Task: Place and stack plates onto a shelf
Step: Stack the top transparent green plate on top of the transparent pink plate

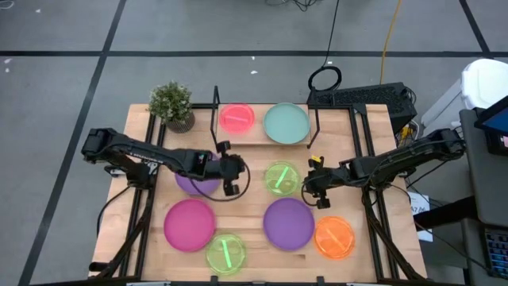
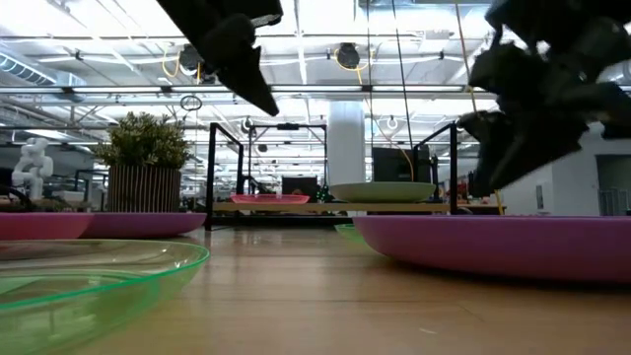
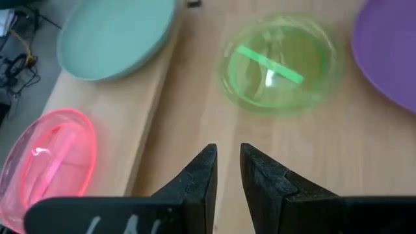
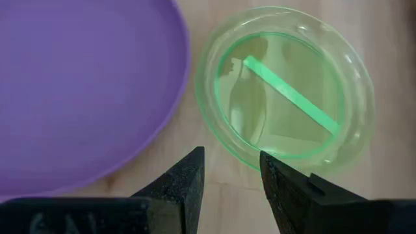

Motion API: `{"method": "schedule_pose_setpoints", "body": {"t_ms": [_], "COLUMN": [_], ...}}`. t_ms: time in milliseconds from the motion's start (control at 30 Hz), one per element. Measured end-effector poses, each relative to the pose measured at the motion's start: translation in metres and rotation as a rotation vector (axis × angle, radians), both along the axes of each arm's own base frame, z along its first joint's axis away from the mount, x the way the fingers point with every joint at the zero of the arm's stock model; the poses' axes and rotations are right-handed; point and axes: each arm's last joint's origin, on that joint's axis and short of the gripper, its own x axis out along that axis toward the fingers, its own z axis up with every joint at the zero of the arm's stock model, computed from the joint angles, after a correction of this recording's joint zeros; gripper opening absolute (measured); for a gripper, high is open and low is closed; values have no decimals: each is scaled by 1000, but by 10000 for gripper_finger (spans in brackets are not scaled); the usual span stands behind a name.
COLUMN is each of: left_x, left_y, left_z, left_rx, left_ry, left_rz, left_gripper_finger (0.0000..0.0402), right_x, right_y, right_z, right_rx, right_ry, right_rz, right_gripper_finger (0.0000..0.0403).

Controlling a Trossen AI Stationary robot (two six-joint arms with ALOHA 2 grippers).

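From above, the shelf [image 1: 262,135] sits at 12 o'clock on the wooden table [image 1: 254,234], holding 2 plates: a red-pink plate [image 1: 236,117] on its left half and a teal plate [image 1: 286,123] on its right half. Neither has anything stacked on it.

6 more plates lie on the table itself. A lime-green plate [image 1: 281,178] sits near the centre, just in front of the shelf. A purple plate [image 1: 289,223] lies at 6 o'clock from it, with an orange plate [image 1: 334,237] just beside that one's right edge. A magenta plate [image 1: 190,224] sits at 7 o'clock on the table, and a second lime-green plate [image 1: 226,253] touches or slightly overlaps its near edge. Another purple plate [image 1: 194,181] lies at 9 o'clock from the table's centre, largely under the left arm.

The left gripper [image 1: 232,176] hangs above the table at 9 o'clock from the central lime-green plate, empty, its fingers [image 3: 198,179] only a narrow gap apart. The right gripper [image 1: 314,191] hangs at 3 o'clock from that same plate, above the far edge of the purple plate, also empty, with its fingers [image 4: 185,179] parted.

A potted plant [image 1: 172,104] stands at the table's 11 o'clock corner, just left of the shelf.
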Motion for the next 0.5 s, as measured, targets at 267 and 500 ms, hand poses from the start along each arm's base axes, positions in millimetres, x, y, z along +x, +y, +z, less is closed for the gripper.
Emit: {"method": "schedule_pose_setpoints", "body": {"t_ms": [267, 500], "left_x": [0, 1], "left_y": [-6, -6], "left_z": [0, 0], "left_rx": [21, 22], "left_ry": [4, -5], "left_rz": [-43, -43], "left_gripper_finger": [75, 75], "right_x": [-7, -9], "right_y": [-1, -1], "right_z": [-21, -39], "right_rx": [-56, -140], "right_ry": [-90, -128], "right_rz": [115, 209], "right_gripper_finger": [130, 130]}}
